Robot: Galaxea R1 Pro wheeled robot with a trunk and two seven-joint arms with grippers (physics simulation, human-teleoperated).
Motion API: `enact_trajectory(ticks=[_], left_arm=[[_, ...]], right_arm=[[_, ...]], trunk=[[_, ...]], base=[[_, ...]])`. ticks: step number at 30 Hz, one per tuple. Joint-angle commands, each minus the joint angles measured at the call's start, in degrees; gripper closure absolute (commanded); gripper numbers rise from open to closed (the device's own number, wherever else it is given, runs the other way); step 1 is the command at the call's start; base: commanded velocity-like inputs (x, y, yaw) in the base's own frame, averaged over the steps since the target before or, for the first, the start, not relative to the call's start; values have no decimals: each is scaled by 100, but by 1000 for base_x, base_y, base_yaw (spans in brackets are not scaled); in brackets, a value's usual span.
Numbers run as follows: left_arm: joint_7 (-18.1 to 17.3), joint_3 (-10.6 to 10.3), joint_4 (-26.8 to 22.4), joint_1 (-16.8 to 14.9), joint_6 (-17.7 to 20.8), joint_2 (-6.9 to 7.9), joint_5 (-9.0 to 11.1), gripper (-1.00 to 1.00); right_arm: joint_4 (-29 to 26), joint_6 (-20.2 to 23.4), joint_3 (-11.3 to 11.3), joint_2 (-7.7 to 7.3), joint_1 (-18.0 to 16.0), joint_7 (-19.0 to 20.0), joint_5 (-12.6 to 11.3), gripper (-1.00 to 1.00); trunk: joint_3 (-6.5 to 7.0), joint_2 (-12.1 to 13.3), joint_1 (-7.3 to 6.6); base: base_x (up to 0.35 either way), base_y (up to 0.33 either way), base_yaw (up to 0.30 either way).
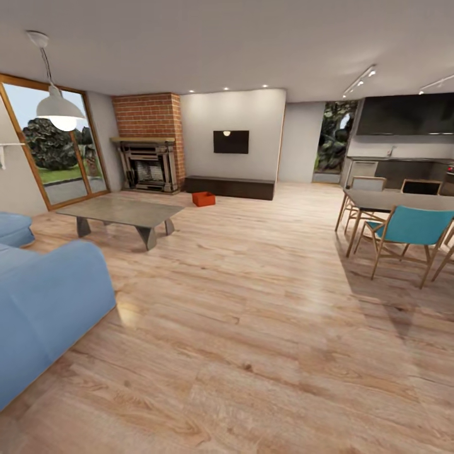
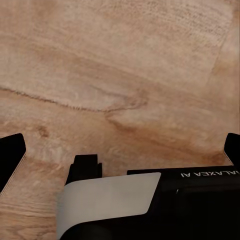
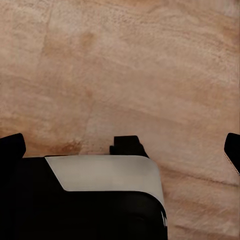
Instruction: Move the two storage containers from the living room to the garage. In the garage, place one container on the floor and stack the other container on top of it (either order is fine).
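Wide living room with light wood plank floor (image 1: pixel 252 328). Far across it, one orange-red storage container (image 1: pixel 203 199) on the floor just before the long low dark cabinet (image 1: pixel 230 187), right of the brick fireplace (image 1: pixel 150 165). Well apart from both claws: left claw (image 2: pixel 120 150) and right claw (image 3: pixel 122 147) spread open, empty, above bare planks.

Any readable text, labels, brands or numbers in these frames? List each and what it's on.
"GALAXEA AI": white lettering on the black robot body in the left wrist view, seen upside down, its first letter cut off by the picture's edge.
Nothing else is legible: the wall-mounted black TV is blank, and the small orange-red bin on the light wood plank floor bears no readable mark.
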Motion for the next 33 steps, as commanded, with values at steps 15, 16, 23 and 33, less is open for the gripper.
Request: enact_trajectory(ticks=[15,16,23,33], left_arm=[[-14,-44,-1,-3,22,1,59,-100],[-13,-44,-1,-4,22,1,59,-100],[-16,-44,-1,-7,22,1,59,-100],[-15,-44,-1,-4,22,1,59,-100]], right_arm=[[11,-31,50,3,-6,-19,-58,-100],[11,-31,51,3,-5,-19,-58,-100],[11,-31,49,2,-8,-19,-54,-100],[11,-31,52,2,-7,-19,-56,-100]], trunk=[[-6,-3,3],[-6,-3,3],[-6,-3,3],[-6,-3,3]], base=[[322,0,0],[322,0,0],[322,0,0],[322,0,0]])
